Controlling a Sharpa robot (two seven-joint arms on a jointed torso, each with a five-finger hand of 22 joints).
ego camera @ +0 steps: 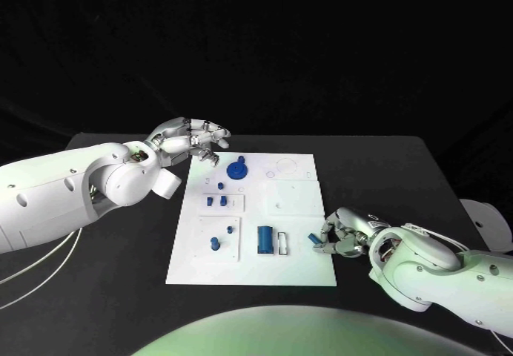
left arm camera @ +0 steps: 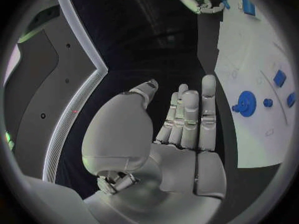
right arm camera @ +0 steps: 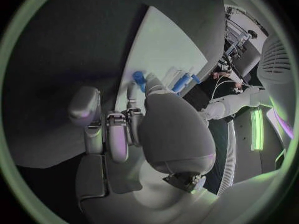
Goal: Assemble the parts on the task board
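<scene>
The white task board (ego camera: 299,215) lies in the middle of the black table. On it are a round blue part (ego camera: 237,171), several small blue parts (ego camera: 216,199) and a blue cylinder (ego camera: 265,239). My right hand (ego camera: 344,236) is at the board's right edge and pinches a small blue part (ego camera: 316,240) in its fingertips. The right wrist view has that blue part (right arm camera: 138,77) at the fingertips, over the board (right arm camera: 165,45). My left hand (ego camera: 193,139) hovers by the board's far left corner, fingers partly bent, holding nothing. Beyond the left hand (left arm camera: 187,124) the left wrist view shows the round part (left arm camera: 247,103).
A white slotted holder (ego camera: 283,242) sits beside the blue cylinder. Raised white rectangles (ego camera: 294,196) and a ring outline (ego camera: 287,165) mark the board's right half. Black table (ego camera: 396,170) runs around the board on all sides.
</scene>
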